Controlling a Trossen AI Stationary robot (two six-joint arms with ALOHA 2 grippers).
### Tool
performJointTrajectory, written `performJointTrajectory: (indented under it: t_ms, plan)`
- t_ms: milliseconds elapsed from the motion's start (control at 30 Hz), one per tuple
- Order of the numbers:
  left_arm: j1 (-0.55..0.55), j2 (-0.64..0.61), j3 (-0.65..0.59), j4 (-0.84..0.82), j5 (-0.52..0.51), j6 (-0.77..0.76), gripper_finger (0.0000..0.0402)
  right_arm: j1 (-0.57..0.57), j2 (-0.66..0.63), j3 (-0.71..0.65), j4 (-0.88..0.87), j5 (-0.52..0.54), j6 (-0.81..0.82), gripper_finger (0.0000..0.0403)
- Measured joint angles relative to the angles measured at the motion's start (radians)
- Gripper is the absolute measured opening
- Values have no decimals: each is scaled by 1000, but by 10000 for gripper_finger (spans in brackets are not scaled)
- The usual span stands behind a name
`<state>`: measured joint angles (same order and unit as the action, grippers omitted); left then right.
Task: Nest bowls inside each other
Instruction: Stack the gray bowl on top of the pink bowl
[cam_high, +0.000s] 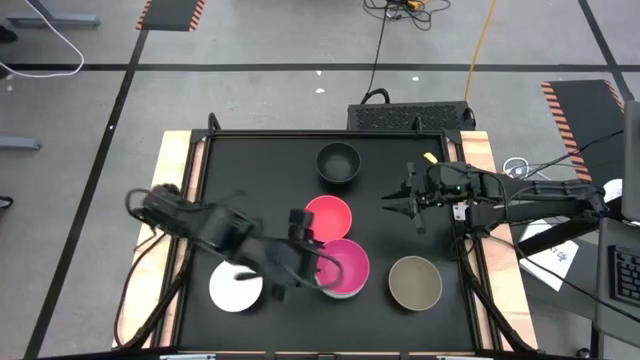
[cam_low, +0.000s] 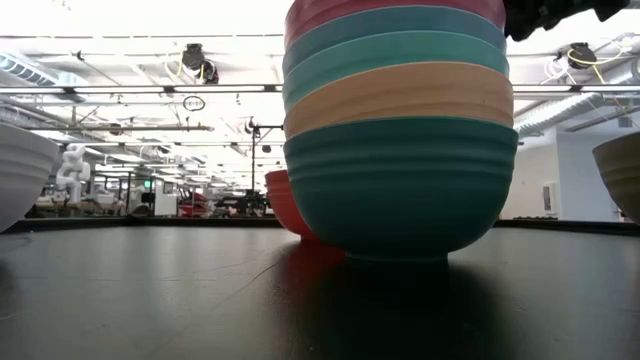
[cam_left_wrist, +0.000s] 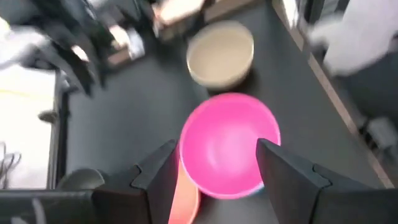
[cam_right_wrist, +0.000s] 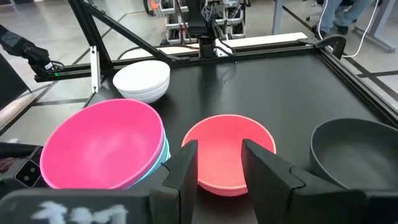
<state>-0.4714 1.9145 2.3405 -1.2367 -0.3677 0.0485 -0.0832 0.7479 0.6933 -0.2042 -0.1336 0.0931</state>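
A stack of several nested bowls (cam_high: 346, 268) stands near the table's middle, the magenta bowl (cam_left_wrist: 227, 140) on top; cyan, peach and green ones (cam_low: 400, 180) show below it in the low view. A red bowl (cam_high: 328, 216), a black bowl (cam_high: 338, 162), a stack of white bowls (cam_high: 236, 288) and a taupe bowl (cam_high: 415, 282) each stand alone on their bases. My left gripper (cam_left_wrist: 217, 155) is open high above the table, to the left of the magenta bowl. My right gripper (cam_right_wrist: 221, 165) is open and hovers to the right of the red bowl (cam_right_wrist: 227, 152).
The black tabletop has a raised frame (cam_high: 200, 150) around it. Bare table lies between the black bowl and the left edge, and in front of the stack (cam_low: 200, 300). The right arm (cam_high: 500, 200) reaches in from the right edge.
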Motion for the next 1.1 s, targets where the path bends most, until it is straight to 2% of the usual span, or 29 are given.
performJointTrajectory:
  t_ms: [200,300,367,433,500,700,800,900,1000,1100]
  plan:
    - [-77,-124,1,88,-1,22,218,0,0,0,4,-2,-2,116]
    - [-128,-143,-3,101,-3,38,218,0,0,0,5,-2,-3,116]
    - [-159,-143,-53,163,5,67,218,0,-1,0,5,-2,-3,116]
    - [-179,-137,-150,293,52,112,218,0,-2,0,5,-2,-3,116]
    - [-180,-131,-254,421,54,150,218,0,-2,0,9,-2,-3,116]
    - [-80,-196,-502,632,86,220,218,0,-2,0,24,-49,32,116]
    - [15,-289,-669,700,110,190,218,8,-2,0,27,-76,50,116]
    - [107,-402,-844,824,195,193,218,31,-2,0,29,-80,50,116]
    - [149,-536,-1010,868,187,178,218,49,-2,0,42,-81,43,116]
    - [169,-658,-1135,858,116,161,218,61,-2,0,68,-80,41,116]
